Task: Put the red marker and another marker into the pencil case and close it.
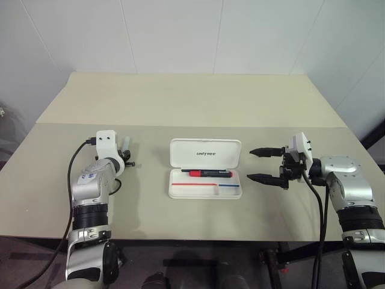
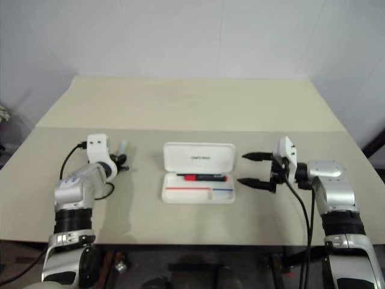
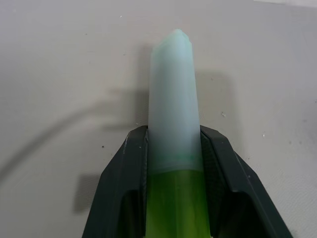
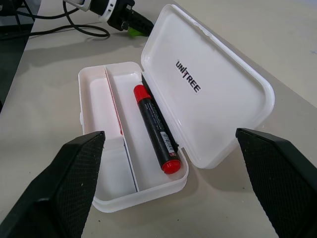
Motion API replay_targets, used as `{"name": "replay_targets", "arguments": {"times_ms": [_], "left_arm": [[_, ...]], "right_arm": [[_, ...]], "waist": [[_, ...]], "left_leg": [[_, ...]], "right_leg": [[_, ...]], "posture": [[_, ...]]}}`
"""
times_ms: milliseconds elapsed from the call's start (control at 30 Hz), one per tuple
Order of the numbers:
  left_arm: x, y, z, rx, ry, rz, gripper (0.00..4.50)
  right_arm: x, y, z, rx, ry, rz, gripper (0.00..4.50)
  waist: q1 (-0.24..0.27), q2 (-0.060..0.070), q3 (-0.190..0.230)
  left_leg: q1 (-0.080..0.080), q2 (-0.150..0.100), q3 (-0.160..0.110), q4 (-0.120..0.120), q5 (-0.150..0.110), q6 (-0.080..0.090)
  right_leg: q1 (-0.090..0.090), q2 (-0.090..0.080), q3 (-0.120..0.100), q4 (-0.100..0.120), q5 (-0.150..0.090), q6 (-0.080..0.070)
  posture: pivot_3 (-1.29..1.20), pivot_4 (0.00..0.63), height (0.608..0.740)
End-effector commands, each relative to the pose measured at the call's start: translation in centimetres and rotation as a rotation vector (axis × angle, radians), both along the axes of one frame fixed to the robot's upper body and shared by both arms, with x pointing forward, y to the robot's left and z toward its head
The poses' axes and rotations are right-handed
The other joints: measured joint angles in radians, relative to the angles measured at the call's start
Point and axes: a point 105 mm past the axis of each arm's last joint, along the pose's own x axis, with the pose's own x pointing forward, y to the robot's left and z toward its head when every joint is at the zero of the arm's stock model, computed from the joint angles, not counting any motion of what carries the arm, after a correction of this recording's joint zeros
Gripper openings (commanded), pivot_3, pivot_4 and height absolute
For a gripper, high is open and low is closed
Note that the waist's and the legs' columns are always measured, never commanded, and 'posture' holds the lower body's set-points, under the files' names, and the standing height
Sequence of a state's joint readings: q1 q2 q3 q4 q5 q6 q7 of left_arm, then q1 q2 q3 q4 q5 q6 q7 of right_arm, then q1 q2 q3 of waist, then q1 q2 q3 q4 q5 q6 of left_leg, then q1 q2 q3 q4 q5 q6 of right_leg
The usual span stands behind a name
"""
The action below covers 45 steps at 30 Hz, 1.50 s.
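Observation:
The pencil case (image 1: 204, 194) lies open at the table's middle, its white lid (image 4: 213, 94) with the dark lettering folded back. The red marker (image 1: 207, 173), black with a red cap, lies inside the case's far compartment. To the left of the case, my left gripper (image 3: 173, 134) is shut on another marker (image 3: 174, 109), a lime-green highlighter with a whitish cap that sticks out past the fingers. That highlighter (image 1: 127, 143) sits low over the table. Right of the case, my right gripper (image 1: 257, 164) hovers open, pointing at the case with nothing between its fingers.
A seam (image 1: 252, 126) runs across the beige table behind the case. A black cable (image 1: 73, 165) loops along my left arm. The table's front edge (image 1: 198, 239) is close. A white wall stands behind the table.

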<state>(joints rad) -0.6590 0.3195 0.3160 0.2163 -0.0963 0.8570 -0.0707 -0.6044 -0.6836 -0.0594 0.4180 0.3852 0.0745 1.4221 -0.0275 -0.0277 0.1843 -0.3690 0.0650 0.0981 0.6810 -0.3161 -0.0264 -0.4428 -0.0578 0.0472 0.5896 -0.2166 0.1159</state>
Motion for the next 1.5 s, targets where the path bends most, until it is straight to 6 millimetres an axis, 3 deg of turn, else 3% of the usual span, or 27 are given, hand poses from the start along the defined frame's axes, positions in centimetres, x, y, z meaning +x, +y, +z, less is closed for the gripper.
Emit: {"name": "replay_targets", "arguments": {"times_ms": [33,233,433,667,900,1167,1333,1500], "left_arm": [[-0.1,-0.3,1.4,0.033,-0.033,-0.037,1.01],[-0.2,-0.5,2.4,0.140,-0.045,-0.089,1.01],[-1.5,-1.8,5.7,0.252,-0.125,-0.262,1.01],[-4.8,-3.4,9.0,0.378,-0.154,-0.576,1.01],[-6.9,-7.1,12.7,0.447,-0.256,-0.892,1.01],[-8.2,-12.0,11.5,0.635,-0.286,-1.259,1.01],[-8.8,-14.1,10.3,0.685,-0.330,-1.374,1.01],[-9.3,-15.0,7.9,0.726,-0.326,-1.436,1.01]], "right_arm": [[-0.1,-0.2,1.4,0.008,-0.056,0.003,4.50],[0.0,0.0,1.4,0.010,-0.055,0.006,4.50],[-0.1,0.0,1.3,0.011,-0.054,0.007,4.50],[-0.2,-0.3,1.2,0.008,-0.052,-0.004,4.50],[-0.2,-0.4,1.1,0.011,-0.055,-0.014,4.50],[-0.3,-0.3,1.2,0.017,-0.065,-0.022,4.50],[-0.6,-0.7,1.2,0.017,-0.070,-0.042,4.50],[-1.1,-1.0,1.1,0.018,-0.070,-0.059,4.50]], "waist": [[0.000,0.000,0.000],[-0.001,0.000,0.000],[-0.002,0.000,0.000],[-0.005,0.000,0.000],[0.001,0.000,0.000],[-0.003,0.000,0.000],[-0.001,0.000,0.000],[-0.003,0.000,0.000]], "left_leg": [[0.000,0.000,0.000,0.000,0.000,0.000],[-0.001,0.000,0.000,-0.001,0.000,0.000],[-0.002,0.000,0.000,-0.002,-0.001,0.000],[-0.001,0.001,0.001,-0.003,-0.001,0.000],[-0.002,0.001,0.001,-0.002,-0.002,0.001],[-0.002,0.001,0.002,-0.003,-0.002,0.002],[-0.002,0.000,0.002,-0.002,-0.002,0.002],[-0.001,0.000,0.003,-0.002,-0.003,0.003]], "right_leg": [[0.000,0.000,0.000,0.000,0.000,0.000],[0.000,0.000,0.000,0.000,0.000,0.000],[0.000,0.000,0.000,-0.001,0.000,0.000],[-0.001,0.000,0.000,-0.001,0.000,0.000],[-0.001,0.000,0.000,-0.004,-0.001,-0.001],[-0.001,0.000,0.000,-0.004,-0.001,-0.001],[-0.001,0.000,0.001,-0.004,-0.001,-0.001],[-0.001,0.000,0.002,-0.004,-0.001,-0.001]], "posture": [[0.00,0.150,0.740],[0.00,0.150,0.740],[0.00,0.150,0.740],[0.00,0.150,0.740],[0.00,0.150,0.740],[0.00,0.150,0.740],[0.00,0.150,0.740],[0.00,0.150,0.740]]}}
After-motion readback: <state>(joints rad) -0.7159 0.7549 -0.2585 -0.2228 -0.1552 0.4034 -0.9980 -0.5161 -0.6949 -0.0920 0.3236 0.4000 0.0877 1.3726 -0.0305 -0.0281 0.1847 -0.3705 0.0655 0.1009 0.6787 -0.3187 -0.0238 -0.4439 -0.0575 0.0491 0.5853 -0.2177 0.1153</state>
